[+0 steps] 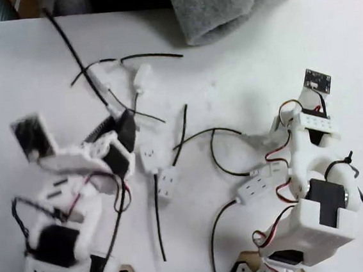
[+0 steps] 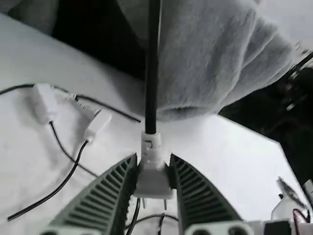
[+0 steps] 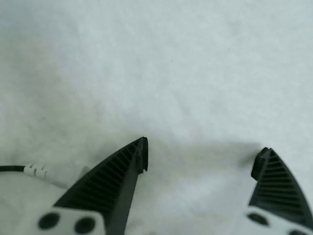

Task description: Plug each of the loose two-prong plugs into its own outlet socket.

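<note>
My left gripper (image 2: 153, 183) is shut on a white two-prong plug (image 2: 153, 176), prongs toward the camera, its black cord (image 2: 152, 58) running straight away. In the high view this gripper (image 1: 121, 126) hangs just above two white outlet sockets (image 1: 150, 158) (image 1: 167, 182). Two more outlet sockets (image 1: 102, 76) (image 1: 142, 78) lie farther back; the left wrist view shows them too (image 2: 44, 100) (image 2: 98, 122). My right gripper (image 3: 200, 156) is open over bare table, with a cord's white strain relief (image 3: 36, 170) beside one finger. Another socket (image 1: 260, 183) and a plug (image 1: 252, 140) lie by the right arm.
A grey cloth (image 1: 220, 3) lies over the table's far edge. Short black cords (image 1: 157, 215) (image 1: 214, 242) trail from the sockets toward the front. Both arm bases (image 1: 52, 264) (image 1: 312, 226) stand at the front edge.
</note>
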Controlling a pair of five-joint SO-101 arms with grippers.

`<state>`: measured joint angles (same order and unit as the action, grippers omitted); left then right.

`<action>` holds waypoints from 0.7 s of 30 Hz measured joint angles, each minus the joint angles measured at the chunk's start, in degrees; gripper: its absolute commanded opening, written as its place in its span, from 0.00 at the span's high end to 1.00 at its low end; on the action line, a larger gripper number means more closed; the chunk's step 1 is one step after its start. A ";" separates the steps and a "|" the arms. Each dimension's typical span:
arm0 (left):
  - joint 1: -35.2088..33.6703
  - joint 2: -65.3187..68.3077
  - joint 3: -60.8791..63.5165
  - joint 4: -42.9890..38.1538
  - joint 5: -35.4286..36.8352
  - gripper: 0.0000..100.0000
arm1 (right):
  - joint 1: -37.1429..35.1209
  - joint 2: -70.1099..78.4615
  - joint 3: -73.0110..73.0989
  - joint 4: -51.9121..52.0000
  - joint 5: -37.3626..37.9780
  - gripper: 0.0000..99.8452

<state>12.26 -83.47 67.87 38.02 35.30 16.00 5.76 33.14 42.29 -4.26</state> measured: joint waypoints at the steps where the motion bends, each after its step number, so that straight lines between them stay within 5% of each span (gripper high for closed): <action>1: 0.00 -2.99 3.69 -3.25 0.88 0.98 | -0.26 0.00 0.00 0.00 0.00 0.66; 8: 0.00 -18.29 21.45 -20.84 9.49 0.98 | -0.62 0.00 0.18 0.18 0.00 0.66; 15: 3.16 -20.13 29.10 -35.25 20.48 0.97 | -0.62 -8.44 0.26 6.59 0.00 0.66; 21: 3.25 -20.13 29.36 -37.19 28.66 0.97 | -4.48 -27.96 0.26 15.65 3.34 0.66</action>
<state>15.52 -103.60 97.23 0.84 63.96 11.52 -22.20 33.41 57.93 -0.92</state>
